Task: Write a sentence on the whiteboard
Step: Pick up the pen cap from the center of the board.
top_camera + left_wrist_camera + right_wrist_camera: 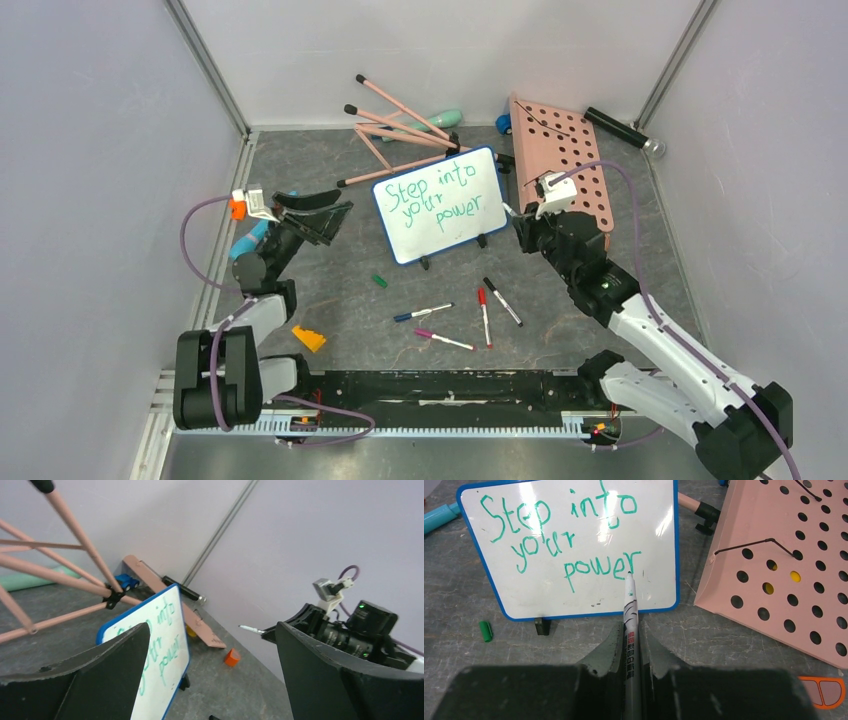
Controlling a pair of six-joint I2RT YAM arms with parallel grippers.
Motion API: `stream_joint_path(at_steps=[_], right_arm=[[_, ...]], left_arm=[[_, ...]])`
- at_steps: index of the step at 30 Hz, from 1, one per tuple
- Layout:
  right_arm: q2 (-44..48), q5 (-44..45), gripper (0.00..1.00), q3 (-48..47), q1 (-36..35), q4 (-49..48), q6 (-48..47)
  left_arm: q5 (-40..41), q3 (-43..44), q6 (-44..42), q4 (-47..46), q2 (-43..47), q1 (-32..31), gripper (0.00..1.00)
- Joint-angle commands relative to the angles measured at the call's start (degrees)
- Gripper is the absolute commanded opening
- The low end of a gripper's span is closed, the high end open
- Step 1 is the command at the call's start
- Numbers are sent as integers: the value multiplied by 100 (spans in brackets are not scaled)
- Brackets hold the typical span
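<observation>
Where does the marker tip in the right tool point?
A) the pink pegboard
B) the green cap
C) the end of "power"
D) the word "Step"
C: the right wrist view shows the marker in the right tool ending at the last letter of the sentence on the whiteboard.

Overhead view looks down — both wrist views share the whiteboard (437,204).

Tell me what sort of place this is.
Probably a robot lab test cell: plain panel walls on metal posts enclose the table, the left arm and right arm are bolted along its near edge, and props like the whiteboard and loose markers lie about.
</observation>
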State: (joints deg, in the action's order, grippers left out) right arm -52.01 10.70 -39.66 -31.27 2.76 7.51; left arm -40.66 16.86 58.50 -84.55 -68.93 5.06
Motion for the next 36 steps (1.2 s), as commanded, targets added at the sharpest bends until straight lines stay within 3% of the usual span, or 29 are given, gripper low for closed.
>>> stream_joint_path(at_steps=[1, 4, 8, 12, 17, 18, 19, 21, 24, 30, 36], right_arm=[[198, -106, 0, 2, 24, 60, 42], [225, -102, 0, -37, 24, 112, 32], [256, -133, 0, -142, 20, 271, 1], [352, -114, 0, -204, 25, 412, -17], [446, -206, 0, -209, 24, 510, 18], [452, -212, 0, -209, 20, 532, 14], [456, -222, 0, -201, 24, 550, 12], [459, -240, 0, -192, 28, 609, 5], [463, -255, 0, -209, 24, 693, -38], [394, -341, 0, -253, 24, 805, -138], [145, -399, 0, -279, 24, 824, -184]], left_arm=[[199, 123, 993, -397, 283, -1, 100], [1560, -417, 2057, -134, 186, 25, 100], [846, -286, 2399, -397, -224, 136, 100], [1216, -667, 2421, -80, 225, 152, 100], [821, -126, 2023, 1801, 1230, 195, 100], [864, 16, 1856, 2603, 1523, 189, 100], [921, 293, 1535, 3829, 1835, 191, 100], [1450, 1193, 208, 7300, 2408, 39, 100], [2632, 2101, -801, 10018, 2738, -129, 100], [3187, 2294, -760, 11137, 2606, -383, 100], [4916, 2618, 20, 11834, 1638, -1985, 100]])
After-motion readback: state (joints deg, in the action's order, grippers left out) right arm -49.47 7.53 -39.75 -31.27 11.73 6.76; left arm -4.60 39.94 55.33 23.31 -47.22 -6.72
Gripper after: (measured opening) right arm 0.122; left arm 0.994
